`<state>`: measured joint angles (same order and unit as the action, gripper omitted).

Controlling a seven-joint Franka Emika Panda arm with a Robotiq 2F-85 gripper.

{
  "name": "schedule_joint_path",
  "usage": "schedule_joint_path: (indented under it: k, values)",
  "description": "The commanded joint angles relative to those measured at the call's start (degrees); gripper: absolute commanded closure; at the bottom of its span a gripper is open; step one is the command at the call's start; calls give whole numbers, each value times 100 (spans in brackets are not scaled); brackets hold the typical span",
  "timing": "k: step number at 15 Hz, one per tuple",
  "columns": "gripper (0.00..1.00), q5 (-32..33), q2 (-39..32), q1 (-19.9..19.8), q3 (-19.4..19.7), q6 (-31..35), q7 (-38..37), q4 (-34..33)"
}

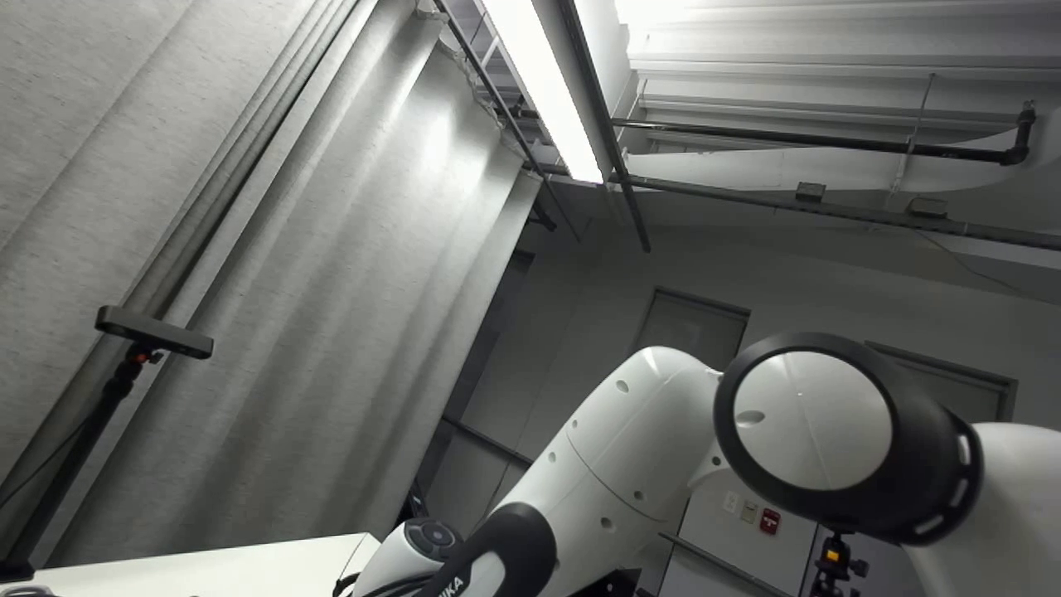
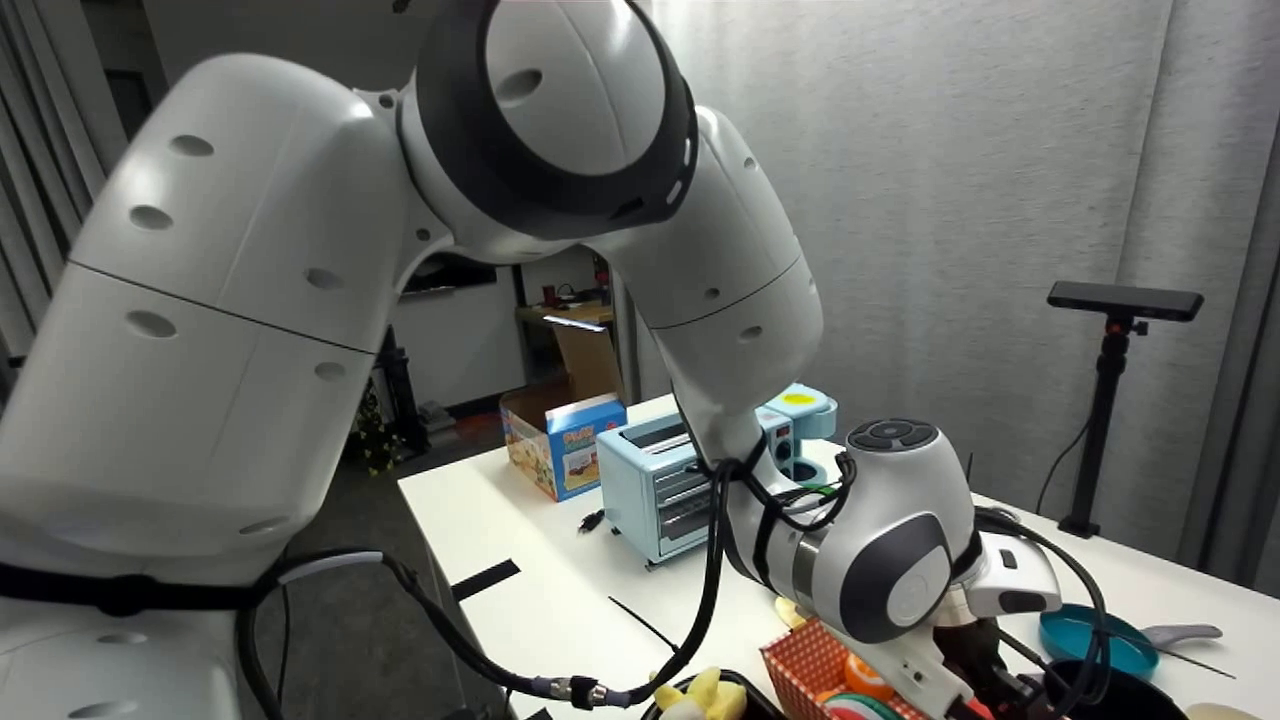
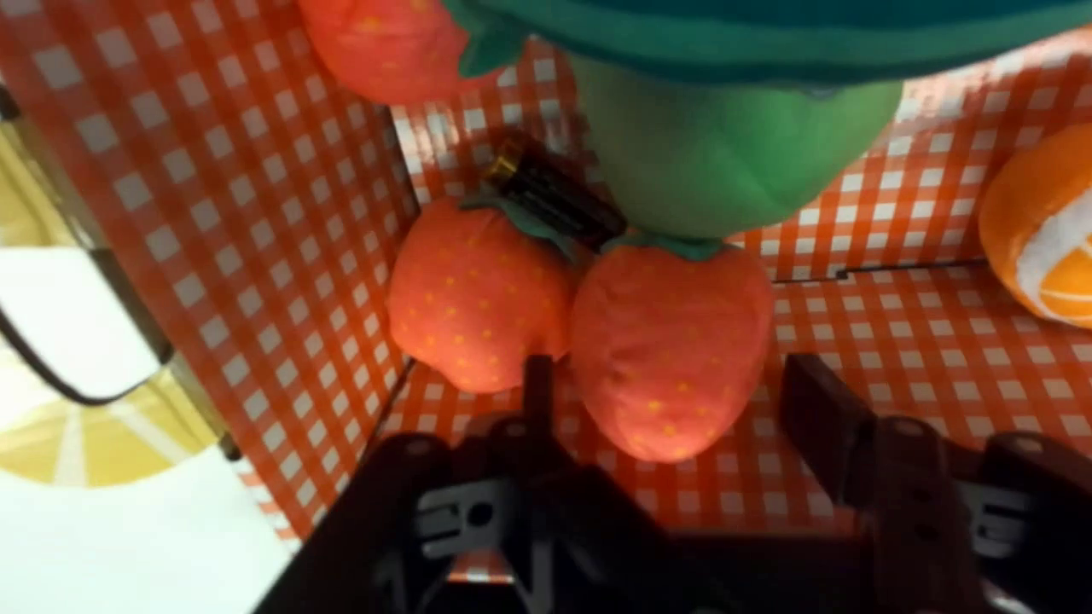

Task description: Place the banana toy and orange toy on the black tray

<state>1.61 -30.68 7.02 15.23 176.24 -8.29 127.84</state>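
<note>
Wrist view, orange toy (image 3: 1045,226), right of parted fingers (image 3: 819,418)

1) In an exterior view, the ceiling light (image 1: 549,91) glares white; the far wall (image 1: 812,278) is dim
2) In an exterior view, floor (image 2: 370,510) at left is dark
3) In the wrist view, near gripper fingers (image 3: 827,426) are dark, blurred; table (image 3: 128,546) at left overexposed

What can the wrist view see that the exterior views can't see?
Only the wrist view: a small black-and-gold cylinder, plus the leafy tops of two strawberry toys.

Only the exterior views: a black camera on a stand, in both; a light-blue toaster oven, in an exterior view.

Shared by the wrist view and an exterior view: the checked basket, an orange toy and the pincer.
</note>
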Motion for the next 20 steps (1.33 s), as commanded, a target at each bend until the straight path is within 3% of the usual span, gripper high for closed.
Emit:
schedule_joint_path:
  k: [1,5,7,20]
  values:
    - [59,-66,-78,49,109,-260,-175,-216]
    - [89,-19,60,102,197,-322,-277,-127]
    - [98,22,216,176,228,-330,-285,34]
    - [97,408,2124,762,263,-274,-106,1694]
